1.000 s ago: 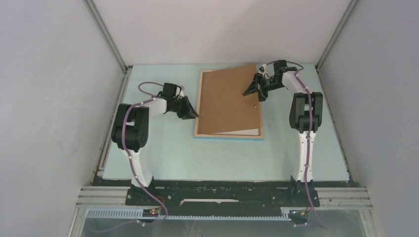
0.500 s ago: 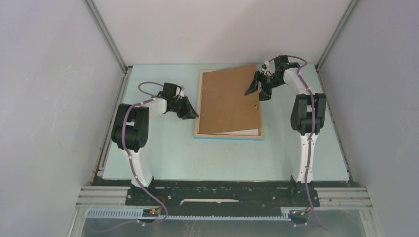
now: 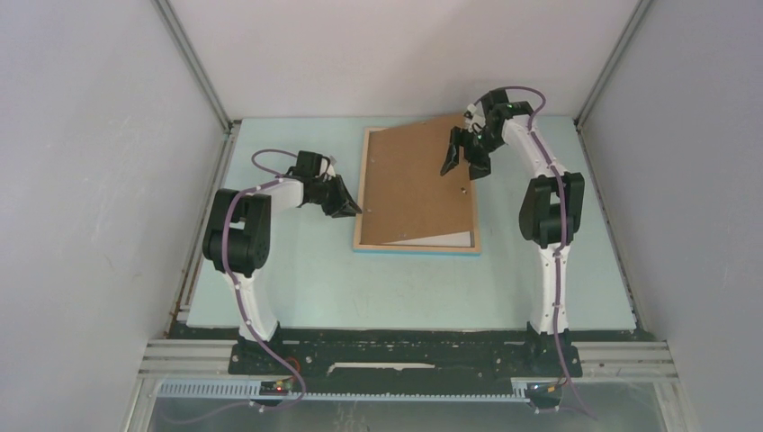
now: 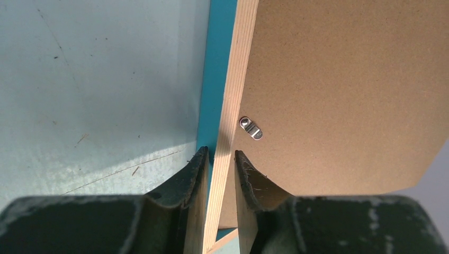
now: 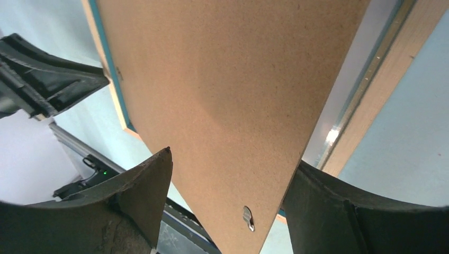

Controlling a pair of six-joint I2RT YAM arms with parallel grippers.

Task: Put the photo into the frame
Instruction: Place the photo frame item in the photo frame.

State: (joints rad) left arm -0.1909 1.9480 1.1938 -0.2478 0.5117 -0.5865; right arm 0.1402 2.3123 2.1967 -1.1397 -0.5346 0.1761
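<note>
The task is judged to be past its middle. The frame [image 4: 241, 53] is laid face down on the tabletop [image 3: 297, 279]. A pale strip seen in its opening at the near edge is taken to be the white back of the photo [image 3: 443, 240]; the printed side cannot be seen. The photo is therefore probably in place already. The brown backing board [image 3: 414, 180] is laid over it askew, its far right corner swung out past the frame's rail. A small metal clip [image 4: 250, 128] is seen on the board just beside the left rail; whether it fastens anything cannot be told. Squaring and seating the board, then securing it, is judged to be what is left.

The left tool [image 3: 349, 207] is clenched on the frame's left rail. The right tool [image 3: 461, 167] is held above the board's far right part, jaws spread wide, with nothing gripped.

The tabletop is pale blue-green and finely scratched. It is enclosed by plain grey walls [image 3: 90, 180] joined at aluminium posts.
</note>
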